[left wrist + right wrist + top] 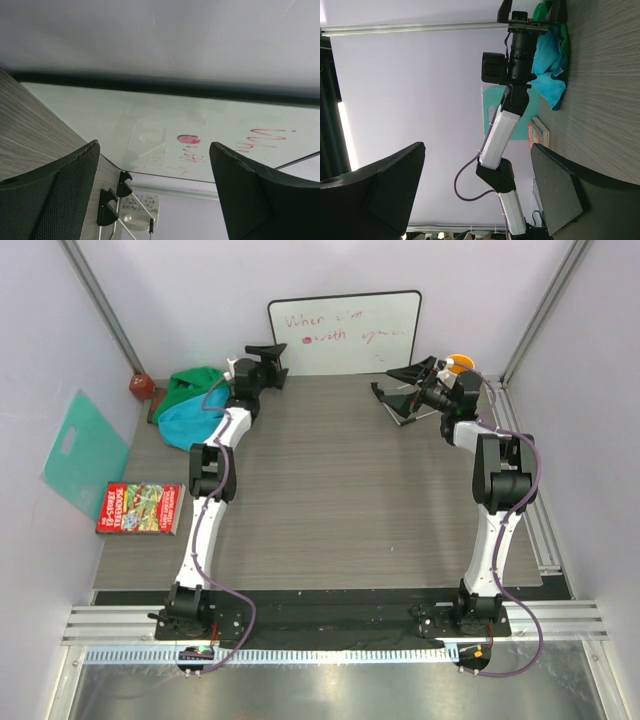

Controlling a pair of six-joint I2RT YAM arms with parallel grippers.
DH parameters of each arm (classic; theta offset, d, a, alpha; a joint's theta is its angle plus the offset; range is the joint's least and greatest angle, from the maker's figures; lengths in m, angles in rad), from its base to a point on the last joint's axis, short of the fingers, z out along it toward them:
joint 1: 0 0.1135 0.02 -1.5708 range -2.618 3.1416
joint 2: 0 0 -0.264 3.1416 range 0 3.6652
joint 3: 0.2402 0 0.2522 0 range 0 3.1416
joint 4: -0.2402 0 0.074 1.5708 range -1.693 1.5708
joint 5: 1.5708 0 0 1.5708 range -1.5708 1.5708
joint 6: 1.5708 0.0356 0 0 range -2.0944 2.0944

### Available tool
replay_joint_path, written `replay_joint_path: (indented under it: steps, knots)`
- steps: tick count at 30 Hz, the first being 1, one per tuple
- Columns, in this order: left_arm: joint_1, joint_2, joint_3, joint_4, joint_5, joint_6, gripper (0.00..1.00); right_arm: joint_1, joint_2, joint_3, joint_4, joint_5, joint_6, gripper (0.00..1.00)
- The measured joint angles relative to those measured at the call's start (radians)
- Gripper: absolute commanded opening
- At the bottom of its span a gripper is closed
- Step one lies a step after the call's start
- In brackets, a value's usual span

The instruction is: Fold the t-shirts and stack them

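**A:** What's the table [330, 500] looking like?

**B:** Grey wood-grain top, sitting between pale lilac walls. A whiteboard [345, 330] with red scribbles is leaning at the back. Both tees are lying bunched in the far-left corner, unfolded. The green tee [195, 382] is sitting behind and partly over the blue tee [190, 425].

**A:** And the grippers?

**B:** The left gripper [155, 146] is hanging just beside that pile, facing the whiteboard, fingers spread wide and holding nothing. The right gripper [479, 146] is gaping wide at the far right, also empty, and looking across the table at the tees.

**A:** Other stuff?

**B:** A red box [140, 508] is lying at the left edge. A teal sheet [85, 455] is leaning on the left wall. Metal rails [330, 620] are running along the near edge.
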Motion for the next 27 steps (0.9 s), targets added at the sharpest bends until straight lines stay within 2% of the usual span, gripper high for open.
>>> replay_joint_path:
  steps: [3, 10, 16, 22, 27]
  knots:
    - [-0.016, 0.0, 0.0, -0.002, 0.011, 0.0, 0.83, 0.0, 0.0, -0.014, -0.001, -0.002, 0.0, 0.92]
    - [-0.043, -0.008, -0.055, 0.014, 0.08, 0.005, 0.83, 0.003, 0.0, -0.04, 0.029, 0.0, 0.025, 0.93]
    - [-0.046, -0.015, -0.116, 0.0, 0.194, 0.027, 0.84, 0.028, 0.0, -0.051, 0.104, -0.001, 0.078, 0.92]
    - [-0.036, -0.118, -0.188, -0.032, 0.267, 0.071, 0.84, 0.069, 0.0, -0.049, 0.117, -0.008, 0.082, 0.92]
    - [0.0, -0.213, -0.201, -0.022, 0.307, 0.076, 0.85, 0.088, 0.002, 0.02, 0.029, -0.016, 0.031, 0.92]
